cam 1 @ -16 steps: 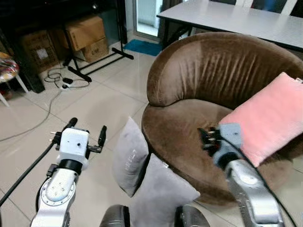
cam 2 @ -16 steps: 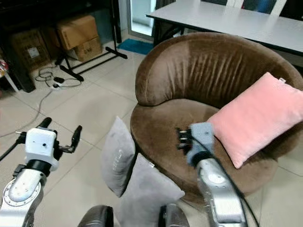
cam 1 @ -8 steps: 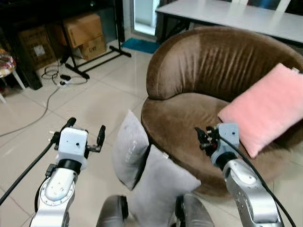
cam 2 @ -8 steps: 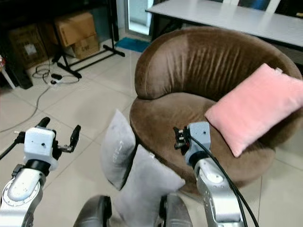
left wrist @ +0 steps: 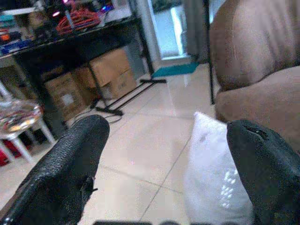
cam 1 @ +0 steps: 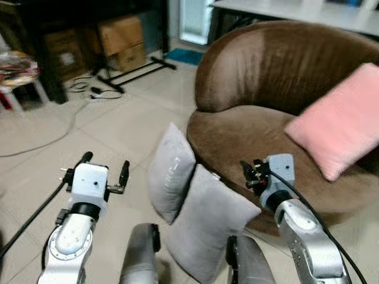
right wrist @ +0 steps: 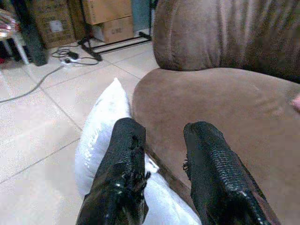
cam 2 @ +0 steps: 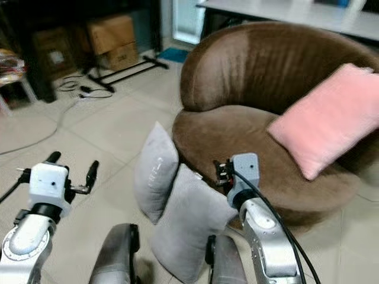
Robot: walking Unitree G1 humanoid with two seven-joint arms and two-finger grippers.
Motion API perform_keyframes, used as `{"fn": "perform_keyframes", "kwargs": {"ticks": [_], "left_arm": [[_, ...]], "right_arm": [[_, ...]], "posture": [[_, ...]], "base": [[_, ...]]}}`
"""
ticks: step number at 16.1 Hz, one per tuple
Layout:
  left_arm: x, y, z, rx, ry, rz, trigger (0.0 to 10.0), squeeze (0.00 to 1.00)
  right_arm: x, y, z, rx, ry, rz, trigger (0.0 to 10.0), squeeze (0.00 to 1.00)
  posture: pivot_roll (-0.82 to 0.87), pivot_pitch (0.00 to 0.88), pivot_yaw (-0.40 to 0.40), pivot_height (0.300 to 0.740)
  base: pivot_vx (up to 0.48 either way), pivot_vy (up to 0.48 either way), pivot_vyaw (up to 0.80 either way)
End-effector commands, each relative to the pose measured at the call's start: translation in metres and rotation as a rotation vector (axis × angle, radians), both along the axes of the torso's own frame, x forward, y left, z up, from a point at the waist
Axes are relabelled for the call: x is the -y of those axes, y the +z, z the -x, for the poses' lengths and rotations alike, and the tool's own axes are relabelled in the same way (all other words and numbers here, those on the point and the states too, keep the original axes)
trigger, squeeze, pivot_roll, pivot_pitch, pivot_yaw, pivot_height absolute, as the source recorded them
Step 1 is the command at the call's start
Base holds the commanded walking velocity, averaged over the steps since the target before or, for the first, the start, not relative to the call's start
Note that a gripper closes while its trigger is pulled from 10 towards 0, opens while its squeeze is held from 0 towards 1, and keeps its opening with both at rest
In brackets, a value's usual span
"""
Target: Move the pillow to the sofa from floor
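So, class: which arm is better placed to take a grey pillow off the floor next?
Probably the right. The right gripper, empty, hovers at the sofa edge just above the nearer grey pillow. The left gripper, open, stands farther off over bare floor.

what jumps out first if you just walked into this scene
A big round brown sofa with a pink pillow leaning on its right side. Two grey pillows stand on the tiled floor against its front edge, between the open left gripper and right gripper.
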State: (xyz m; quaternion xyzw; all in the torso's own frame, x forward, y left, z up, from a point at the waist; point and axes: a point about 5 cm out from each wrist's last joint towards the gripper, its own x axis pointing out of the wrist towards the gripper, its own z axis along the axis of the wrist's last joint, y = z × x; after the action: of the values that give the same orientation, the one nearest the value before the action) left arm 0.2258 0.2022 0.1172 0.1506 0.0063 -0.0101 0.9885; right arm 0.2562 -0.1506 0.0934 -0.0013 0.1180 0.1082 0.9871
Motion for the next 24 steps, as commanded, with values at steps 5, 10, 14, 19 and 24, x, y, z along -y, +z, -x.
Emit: {"fn": "perform_keyframes", "kwargs": {"ticks": [5,10,14,19,24], "left_arm": [[0.0036,0.0035,-0.0011,0.016,-0.013,0.003,10.0,0.00],[0.0035,0.0031,-0.0003,0.011,-0.016,0.009,10.0,0.00],[0.0016,0.0038,-0.0006,0.010,-0.020,0.027,10.0,0.00],[0.0026,0.0038,-0.0009,0.010,-0.032,0.028,10.0,0.00],[0.0026,0.0042,-0.0009,0.012,-0.035,0.033,10.0,0.00]], "right_arm": [[0.0013,0.0038,-0.0038,0.022,-0.011,0.009,10.0,0.00],[0.0013,0.0018,-0.0048,0.012,-0.023,0.015,10.0,0.00],[0.0066,0.0011,-0.0046,0.008,-0.075,0.004,10.0,0.00],[0.0079,-0.0002,-0.0042,-0.001,-0.094,-0.004,10.0,0.00],[0.0053,0.0000,-0.0062,0.006,-0.055,0.088,10.0,0.00]], "posture": [[0.01,0.000,-0.011,0.553],[0.01,0.000,-0.012,0.553],[0.01,0.000,-0.013,0.553],[0.01,0.000,-0.008,0.553],[0.01,0.000,-0.013,0.553]], "base": [[0.000,0.000,0.00],[0.000,0.000,0.00],[0.000,0.000,0.00],[0.000,0.000,-0.24],[0.000,0.000,0.48]]}}
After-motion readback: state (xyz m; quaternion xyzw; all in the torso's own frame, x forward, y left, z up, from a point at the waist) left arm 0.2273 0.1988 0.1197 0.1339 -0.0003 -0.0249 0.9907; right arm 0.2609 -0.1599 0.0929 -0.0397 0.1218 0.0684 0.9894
